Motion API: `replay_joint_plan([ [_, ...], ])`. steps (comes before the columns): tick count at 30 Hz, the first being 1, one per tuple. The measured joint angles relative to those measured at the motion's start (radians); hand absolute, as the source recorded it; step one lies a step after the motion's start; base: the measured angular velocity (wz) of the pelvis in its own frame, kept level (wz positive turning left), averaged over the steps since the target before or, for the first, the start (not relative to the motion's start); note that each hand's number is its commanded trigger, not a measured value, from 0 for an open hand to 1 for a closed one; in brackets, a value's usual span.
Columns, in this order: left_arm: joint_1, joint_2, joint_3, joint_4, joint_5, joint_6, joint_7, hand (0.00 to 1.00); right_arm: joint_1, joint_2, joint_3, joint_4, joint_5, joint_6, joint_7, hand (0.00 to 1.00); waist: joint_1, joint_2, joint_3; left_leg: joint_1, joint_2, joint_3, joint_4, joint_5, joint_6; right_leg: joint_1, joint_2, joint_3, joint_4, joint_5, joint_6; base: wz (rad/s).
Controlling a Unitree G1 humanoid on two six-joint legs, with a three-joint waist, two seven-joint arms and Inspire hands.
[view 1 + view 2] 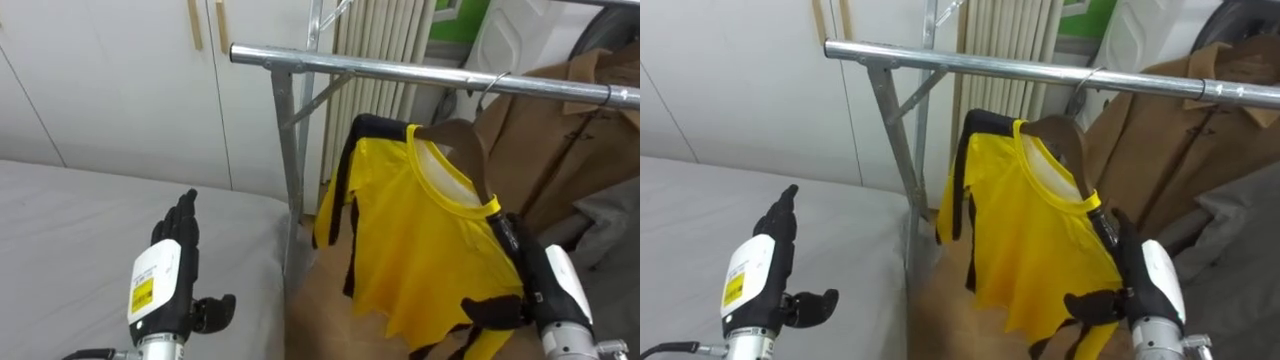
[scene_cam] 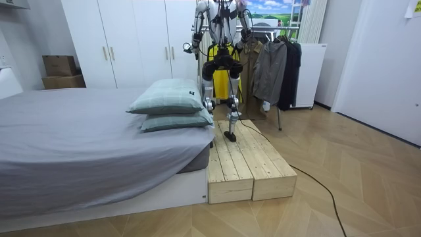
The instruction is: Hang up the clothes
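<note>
Stance: the robot stands at the far end of a wooden platform (image 2: 243,164) laid along the bed (image 1: 70,230). It faces the clothes rack with its back to the room view.

Left hand (image 1: 165,275): raised over the grey sheet, low and left in the eye views. Its fingers (image 1: 183,222) are straight and point up and away, thumb stuck out to the right. It holds nothing and touches nothing.

Right hand (image 1: 545,280): low and right, up against the yellow shirt (image 1: 420,240). Its fingers (image 1: 510,235) lie straight along the shirt's right shoulder, touching the cloth. The thumb is spread leftward across the front, just above the black sleeve. No curl round the cloth can be seen.

Task item: the yellow shirt, with black sleeves and a black stripe down its left side, is on a wooden hanger (image 1: 460,140). The hanger's wire hook is over the metal rail (image 1: 400,70). The shirt hangs slightly slanted, collar up and to the right, hem toward the near left.

Rack: the rail runs left to right. Its upright post (image 1: 290,150) stands at the left end, just beside the bed's edge.

Behind the shirt: a brown coat (image 1: 560,130) on the same rail, to the right. In the room view, dark jackets (image 2: 279,66) hang further right along the rack.

Farther back: a pale pleated curtain (image 1: 380,35) behind the rail, and white wardrobe doors (image 1: 120,80) to the left.

Room view, near side: two pillows (image 2: 168,99) are stacked on the bed's corner next to the platform.
</note>
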Motion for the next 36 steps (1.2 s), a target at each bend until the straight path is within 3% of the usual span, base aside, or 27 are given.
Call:
replay_joint_plan([
  [9, 0.016, -0.002, -0.034, 0.003, -0.004, -0.001, 0.038, 0.0, 0.055, 0.01, 0.0, -0.056, 0.066, -0.001, -0.016, 0.0, -0.003, 0.007, 0.0023, 0.018, 0.0, 0.022, -0.01, 0.0, 0.0, 0.005, 0.003, 0.018, 0.001, -0.001, 0.001, -0.07],
  [17, 0.033, -0.004, -0.033, 0.003, -0.001, -0.001, 0.044, 0.0, 0.122, 0.034, -0.005, -0.175, 0.073, -0.005, -0.042, 0.0, -0.032, 0.012, 0.0021, 0.027, 0.001, 0.031, -0.016, 0.0, 0.0, 0.009, 0.005, 0.024, 0.0, -0.001, 0.002, -0.02],
  [23, 0.05, -0.008, -0.041, 0.004, -0.001, -0.002, 0.085, 0.0, 0.179, 0.048, -0.012, -0.183, 0.221, -0.021, -0.104, 0.0, -0.047, 0.027, 0.0089, 0.03, 0.0, 0.05, -0.016, 0.0, 0.0, 0.002, 0.004, 0.03, 0.001, -0.003, 0.006, -0.03],
  [28, 0.051, -0.007, -0.043, 0.042, -0.002, -0.004, 0.133, 0.0, 0.188, 0.049, -0.023, -0.188, 0.278, -0.021, -0.152, 0.0, -0.065, 0.042, 0.0047, 0.02, 0.0, 0.057, -0.015, 0.0, 0.0, -0.005, 0.004, 0.033, 0.006, -0.003, 0.005, -0.03],
  [36, 0.051, -0.008, -0.043, 0.055, -0.042, -0.004, 0.133, 0.0, 0.188, 0.05, -0.041, -0.199, 0.393, -0.022, -0.211, 0.0, -0.082, 0.051, 0.0019, 0.025, 0.001, 0.063, -0.016, 0.0, 0.0, -0.001, 0.005, 0.038, 0.004, -0.003, 0.005, 0.0],
])
